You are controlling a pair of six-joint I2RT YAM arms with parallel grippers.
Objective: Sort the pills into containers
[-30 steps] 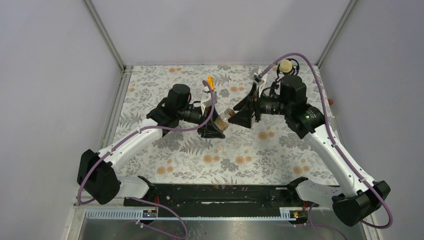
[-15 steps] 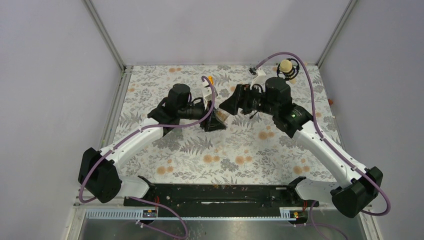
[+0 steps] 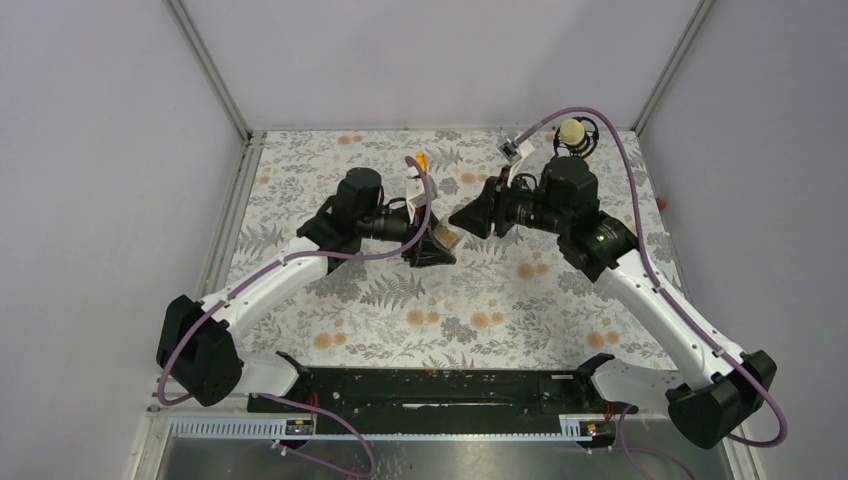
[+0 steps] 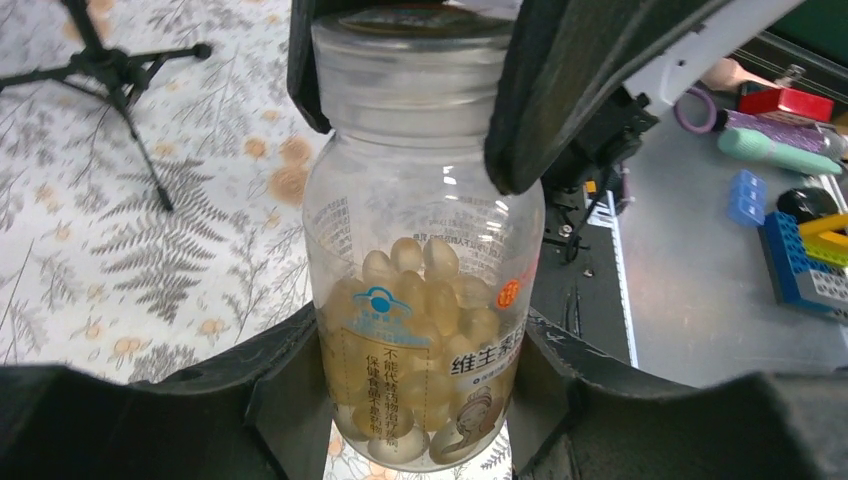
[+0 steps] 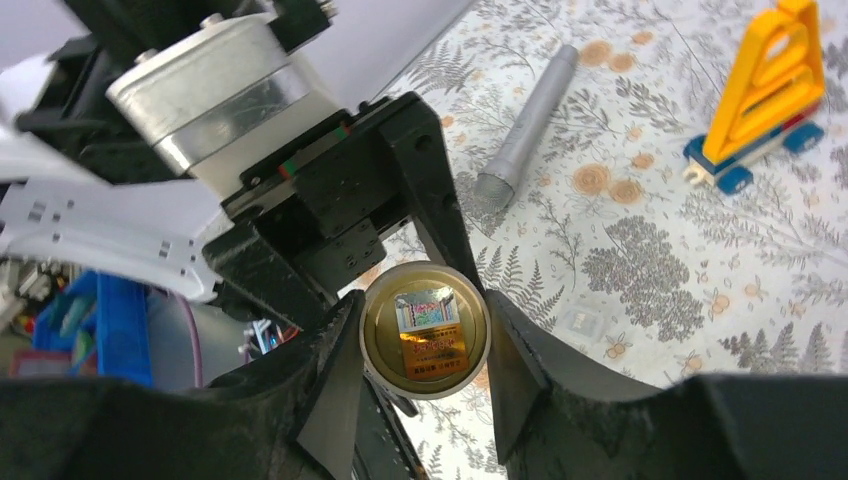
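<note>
Moved: The right arm has pulled back a little toward the right since half a second ago. The left arm sits almost where it was.
Left gripper [image 3: 432, 247]: Its two black fingers are closed tight on the bottom half of the jar, one on each side.
Jar: A small see-through plastic jar [image 4: 420, 280] that looks amber-tan. It is up off the flowered table cloth [image 3: 480, 300], held between the two grippers in the middle of the table.
Pills: Soft, pale yellow, shiny pills [image 4: 415, 300] fill the lower half of the jar.
Top: The round gold top [image 5: 425, 340] has a small sticker on it. I cannot tell if it is a lid or a seal.
Right gripper [image 3: 462, 220]: Its fingers are pressed on both sides of the neck, right by the gold top.
How it handles: The jar looks light and stiff, with smooth, slippery sides. Squeezed too hard, the thin wall may bend.
Where to hold: The wide body for steady holding, and the ridged neck for twisting.
What could go wrong: If the jar tips with the top off, the pills could roll out.
Nearby: A grey metal tube [image 5: 525, 130] and an orange triangle piece on a blue base [image 5: 770, 95] lie well apart from the jar.
</note>
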